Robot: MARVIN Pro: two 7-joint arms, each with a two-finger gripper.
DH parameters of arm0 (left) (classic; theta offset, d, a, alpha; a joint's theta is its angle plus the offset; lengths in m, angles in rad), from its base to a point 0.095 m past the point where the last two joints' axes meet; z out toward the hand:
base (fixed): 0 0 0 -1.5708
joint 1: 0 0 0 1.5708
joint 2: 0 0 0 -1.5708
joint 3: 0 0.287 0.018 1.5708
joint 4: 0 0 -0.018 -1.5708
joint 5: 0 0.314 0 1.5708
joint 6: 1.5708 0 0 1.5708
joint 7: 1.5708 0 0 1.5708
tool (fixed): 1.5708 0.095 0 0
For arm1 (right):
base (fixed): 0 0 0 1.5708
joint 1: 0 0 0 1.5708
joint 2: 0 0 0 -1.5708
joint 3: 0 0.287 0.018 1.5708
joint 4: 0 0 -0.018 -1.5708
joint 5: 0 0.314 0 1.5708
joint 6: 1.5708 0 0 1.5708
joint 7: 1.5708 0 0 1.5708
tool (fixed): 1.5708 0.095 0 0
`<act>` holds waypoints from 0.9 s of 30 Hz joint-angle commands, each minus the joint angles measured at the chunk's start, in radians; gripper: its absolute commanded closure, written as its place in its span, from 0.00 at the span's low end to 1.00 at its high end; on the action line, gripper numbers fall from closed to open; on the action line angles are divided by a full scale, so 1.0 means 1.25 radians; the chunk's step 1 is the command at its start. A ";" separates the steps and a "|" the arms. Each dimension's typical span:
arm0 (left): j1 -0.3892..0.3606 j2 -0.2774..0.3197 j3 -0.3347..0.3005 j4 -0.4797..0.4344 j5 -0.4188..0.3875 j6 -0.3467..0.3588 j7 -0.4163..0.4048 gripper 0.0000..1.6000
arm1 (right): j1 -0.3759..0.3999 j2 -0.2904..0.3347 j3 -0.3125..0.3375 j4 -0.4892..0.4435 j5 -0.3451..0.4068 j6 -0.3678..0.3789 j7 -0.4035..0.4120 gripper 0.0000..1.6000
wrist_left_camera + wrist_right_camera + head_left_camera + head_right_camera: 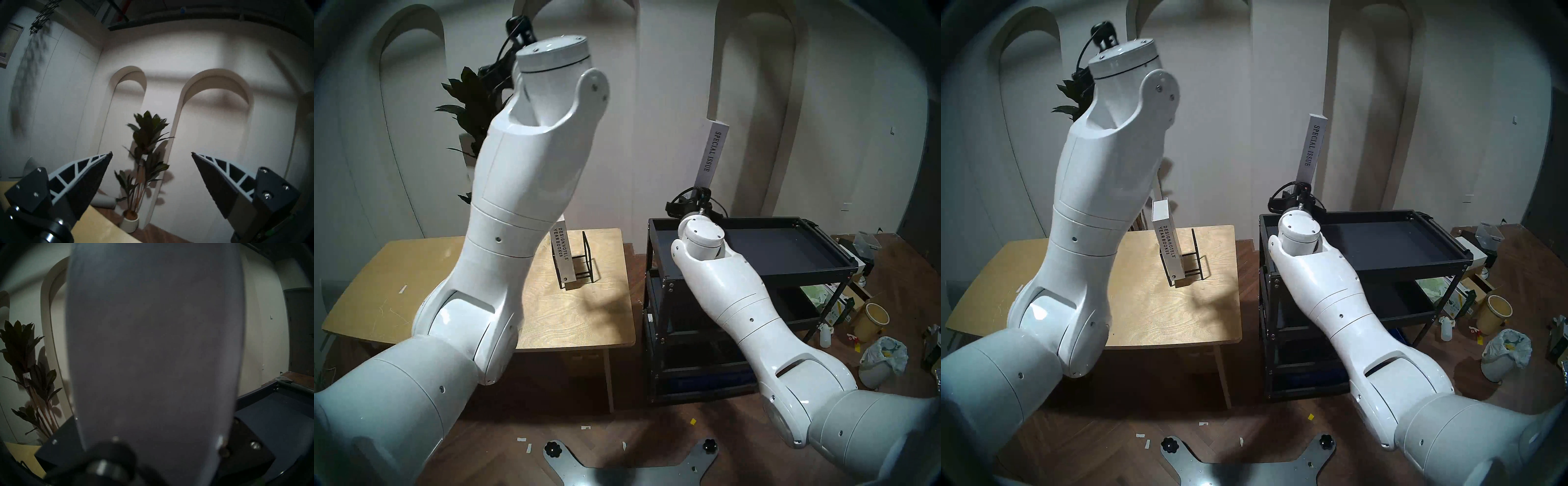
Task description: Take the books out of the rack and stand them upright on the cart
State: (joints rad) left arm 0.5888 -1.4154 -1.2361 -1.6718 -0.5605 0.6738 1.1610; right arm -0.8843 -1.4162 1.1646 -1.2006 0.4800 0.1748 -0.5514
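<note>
The left pincer (151,153) was spread wide and held nothing, up high and pointing at a leafy plant (146,152) by the wall. On the wooden worktop (398,271) stood the short grey-white book (562,253), leaning a little inside the thin black wire rack (585,258), near the worktop's far right corner. The worktop was bare in front of the rack. The right pincer was hidden behind its wrist in the head views, but it was shut on the tall book (711,151). That book was pale grey, said SPECIAL ISSUE, and stuck up tilted over the black cart's (806,271) far left corner. The cart's top tray lay bare to the right.
</note>
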 commanded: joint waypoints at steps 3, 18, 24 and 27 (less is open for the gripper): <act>0.097 0.107 -0.120 0.033 -0.042 0.022 -0.031 0.00 | 0.062 0.075 0.025 0.040 0.011 0.090 0.055 1.00; 0.236 0.174 -0.194 0.002 -0.141 0.062 -0.163 0.00 | 0.151 0.153 -0.037 0.179 0.050 0.254 0.269 1.00; 0.265 0.190 -0.201 -0.021 -0.154 0.069 -0.192 0.00 | 0.187 0.187 -0.065 0.212 0.042 0.267 0.361 1.00; 0.282 0.198 -0.205 -0.035 -0.159 0.069 -0.204 0.00 | 0.199 0.206 -0.082 0.227 0.036 0.254 0.404 1.00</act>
State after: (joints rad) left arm 0.9139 -1.2053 -1.4825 -1.6628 -0.7584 0.7662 0.9407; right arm -0.7321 -1.2181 1.0861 -0.9275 0.5435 0.5147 -0.1433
